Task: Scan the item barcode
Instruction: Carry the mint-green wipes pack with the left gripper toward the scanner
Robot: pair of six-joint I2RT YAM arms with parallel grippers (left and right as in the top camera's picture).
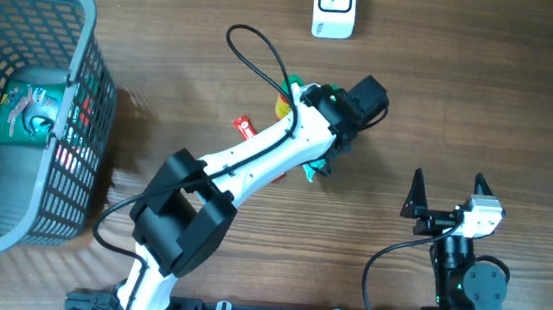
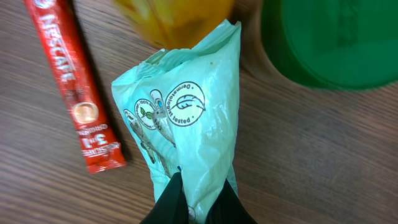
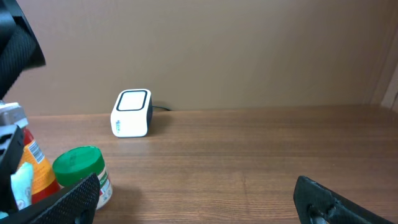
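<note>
One bench point(image 1: 483, 93): wood-grain surface that carries everything listed below.
Basket point(image 1: 93, 129): grey mesh, at the 9 o'clock side of the overhead view. A green packet point(image 1: 29, 113) lies inside it.
Left arm point(image 1: 245, 167): white and black, reaching from the 7 o'clock edge to the middle of the bench.
Right arm point(image 1: 467, 277): black, at the 5 o'clock corner, well apart from the cluster of goods.
Right tool point(image 1: 448, 191): jaws spread wide, with nothing between them.
Left tool point(image 2: 200, 198): closed on the pouch, with its black fingertips point(image 2: 171, 202) pinching the lower end.
Scanner point(image 1: 334, 7): white box with a dark-framed window, at the 12 o'clock edge of the overhead view.
Bottle point(image 3: 81, 171): green cap, just beside the pouch at its 1 o'clock in the left wrist view.
Yellow-orange item point(image 2: 177, 18): at 12 o'clock of the pouch, whose top corner overlaps it. Its kind cannot be told.
Pouch point(image 2: 193, 112): mint green, printed with round emblems, one reading "Dermatologically tested". It is near the bench centre, toward 6 o'clock from the scanner and well apart from it. Whether it rests on the bench or hangs clear cannot be told.
Stick point(image 2: 74, 87): red Nescafé 3-in-1 sachet, flat on the bench, just beside the pouch at its 9 o'clock.
</note>
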